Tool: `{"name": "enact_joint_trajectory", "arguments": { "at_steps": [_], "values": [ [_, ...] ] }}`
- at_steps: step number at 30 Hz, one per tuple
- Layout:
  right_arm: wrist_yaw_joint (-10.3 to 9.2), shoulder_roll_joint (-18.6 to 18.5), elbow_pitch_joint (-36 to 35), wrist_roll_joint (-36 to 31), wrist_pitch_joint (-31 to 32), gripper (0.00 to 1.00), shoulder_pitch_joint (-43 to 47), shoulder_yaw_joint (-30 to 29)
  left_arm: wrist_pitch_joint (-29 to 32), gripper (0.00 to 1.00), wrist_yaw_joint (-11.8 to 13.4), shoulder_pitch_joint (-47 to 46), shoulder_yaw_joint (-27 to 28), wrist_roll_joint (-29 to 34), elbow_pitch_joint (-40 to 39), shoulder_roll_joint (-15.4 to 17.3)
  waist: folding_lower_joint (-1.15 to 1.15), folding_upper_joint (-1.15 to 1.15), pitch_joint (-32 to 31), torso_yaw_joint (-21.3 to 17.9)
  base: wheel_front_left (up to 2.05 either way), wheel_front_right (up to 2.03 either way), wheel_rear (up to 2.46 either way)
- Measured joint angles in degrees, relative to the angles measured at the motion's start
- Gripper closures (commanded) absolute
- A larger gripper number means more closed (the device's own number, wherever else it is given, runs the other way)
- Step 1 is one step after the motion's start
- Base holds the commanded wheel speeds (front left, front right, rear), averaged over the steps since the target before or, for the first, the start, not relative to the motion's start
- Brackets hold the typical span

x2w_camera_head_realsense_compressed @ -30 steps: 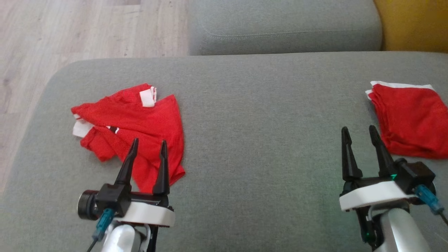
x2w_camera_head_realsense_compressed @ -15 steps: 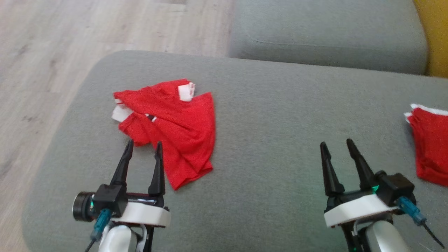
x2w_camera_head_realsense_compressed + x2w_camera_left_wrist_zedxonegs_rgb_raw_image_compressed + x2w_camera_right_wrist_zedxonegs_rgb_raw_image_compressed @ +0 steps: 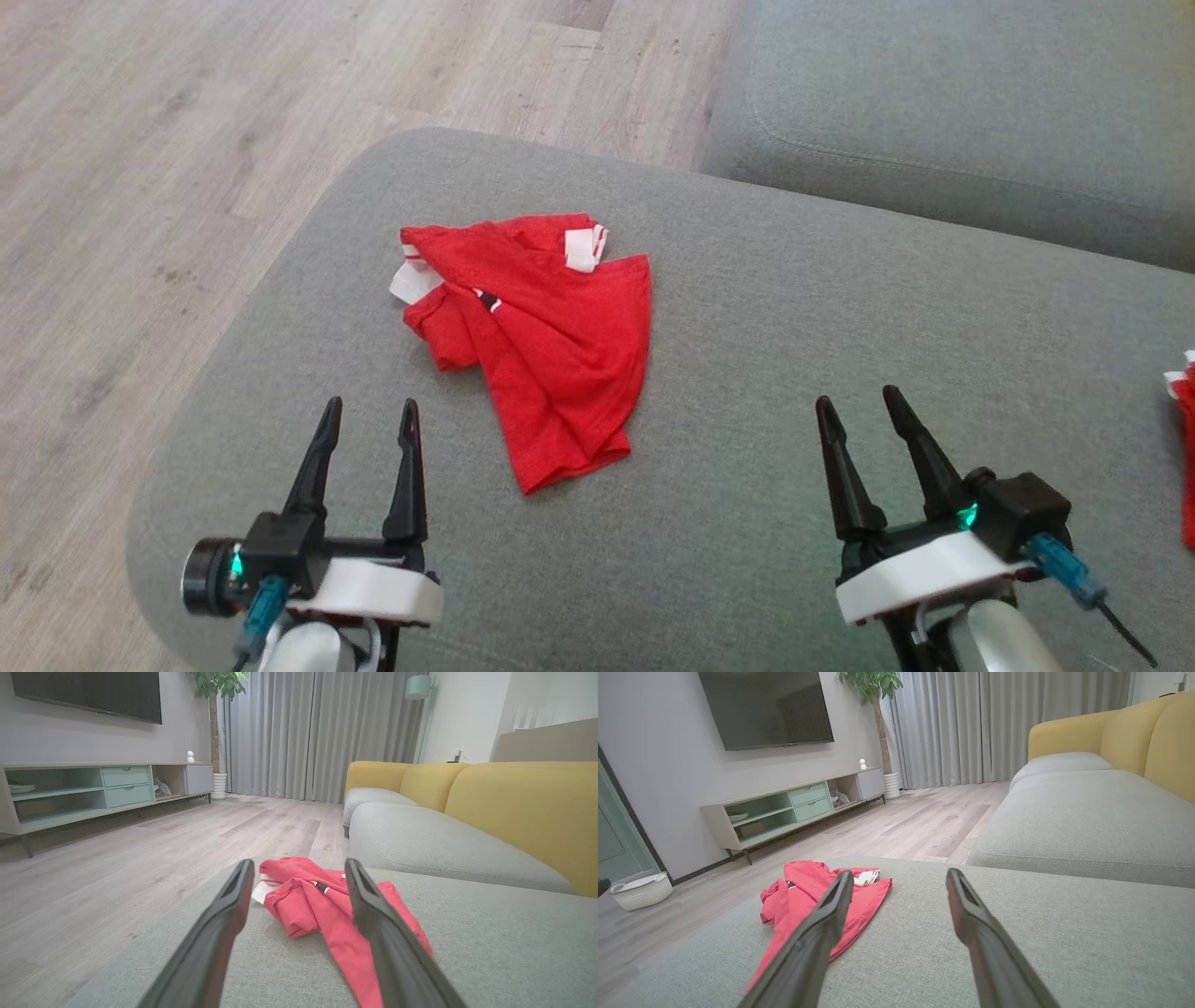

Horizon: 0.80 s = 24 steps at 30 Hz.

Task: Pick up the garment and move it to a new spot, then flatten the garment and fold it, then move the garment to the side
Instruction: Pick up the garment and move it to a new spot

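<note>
A crumpled red garment (image 3: pixel 546 341) with white trim lies on the grey sofa cushion (image 3: pixel 766 308), left of centre. My left gripper (image 3: pixel 370 416) hovers open near the cushion's front left, short of the garment and slightly left of it. My right gripper (image 3: pixel 856 407) hovers open at the front right, well clear of the cloth. Along the left fingers the garment (image 3: pixel 322 900) lies just ahead and to the right of the open left gripper (image 3: pixel 295 870). From the right wrist the garment (image 3: pixel 803 896) sits ahead on the left of the open right gripper (image 3: pixel 899 879).
A second red cloth (image 3: pixel 1184 448) shows at the right edge of the cushion. Wooden floor (image 3: pixel 168 149) lies past the cushion's left and far edges. Another grey cushion (image 3: pixel 962 112) sits behind. A TV stand (image 3: pixel 794 807) and white basket (image 3: pixel 642 890) stand across the room.
The head camera has turned left, so the whole picture has shifted right. The garment lies as before. Both grippers stay open and empty.
</note>
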Motion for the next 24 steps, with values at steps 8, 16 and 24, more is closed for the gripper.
{"name": "enact_joint_trajectory", "arguments": {
  "at_steps": [8, 16, 24],
  "values": [
    [0.0, 0.0, -0.1, 0.0, 0.0, 0.0, -0.1, 1.0, 0.0, 0.0, -0.1, -0.1, 0.9, 0.1, 0.2, 0.0, 0.0, 0.0, 1.5, -0.9, 0.0, 0.0, 0.0],
    [0.0, 0.0, -3.2, -0.1, 0.0, 0.0, -4.7, -1.8, 7.5, 0.0, -2.4, -11.6, -3.1, 3.3, 7.3, 0.3, 0.02, 0.0, 7.6, -4.4, 0.0, 0.0, 0.0],
    [0.0, 0.0, -5.0, -0.2, 0.0, 0.0, -8.8, -2.2, 21.3, 0.0, -6.6, -26.0, -10.2, 4.8, 19.3, 0.4, 0.03, 0.0, 15.3, -9.5, 0.0, 0.0, 0.0]
  ]
}}
